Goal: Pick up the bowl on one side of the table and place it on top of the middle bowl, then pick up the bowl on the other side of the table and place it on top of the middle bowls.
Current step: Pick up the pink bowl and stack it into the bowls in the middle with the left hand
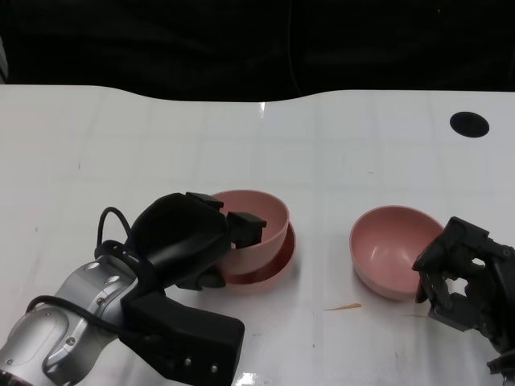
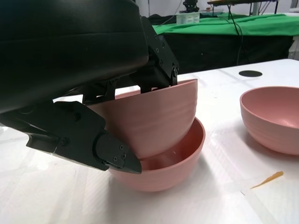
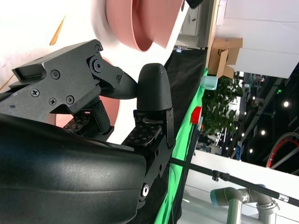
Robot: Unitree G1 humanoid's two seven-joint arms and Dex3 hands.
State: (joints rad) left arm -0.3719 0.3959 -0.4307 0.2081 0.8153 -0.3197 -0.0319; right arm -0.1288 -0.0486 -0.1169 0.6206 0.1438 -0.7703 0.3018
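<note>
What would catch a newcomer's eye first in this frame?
The left hand gripping a pink bowl by its rim, tilted and partly nested in the middle bowl near the table's centre. To the right, a third pink bowl sits alone, upright near the right hand, which is beside it and holds nothing.

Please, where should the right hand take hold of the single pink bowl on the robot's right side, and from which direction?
Probably at the rim nearest the right hand. The single pink bowl stands upright, its opening facing up, so the near rim is exposed. Coming from the robot's own side, one finger could go inside the wall and the thumb outside. The outer wall is round and smooth, so a grip there may slip.
</note>
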